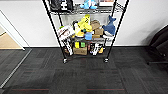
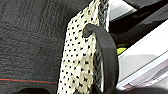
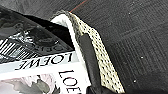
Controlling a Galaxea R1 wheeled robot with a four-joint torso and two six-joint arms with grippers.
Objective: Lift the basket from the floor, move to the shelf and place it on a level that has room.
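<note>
Two tools gripping basket (image 2: 77, 57), crowded shelf (image 1: 86, 30) across floor (image 1: 82, 75).

Head camera high, facing the shelf (image 1: 85, 30) across carpet (image 1: 82, 75), both wrist cameras close against the basket (image 2: 80, 57).

The shelf (image 1: 86, 32) ran off the head view's far edge, so its top tier could not be seen. Goods on its lower tiers included blue and yellow plush toys. In both wrist views the basket (image 2: 77, 57) was cut by the frame, leaving one end wall and a dark gripper finger over it. At right, a dark object (image 1: 160, 42) was cropped.
</note>
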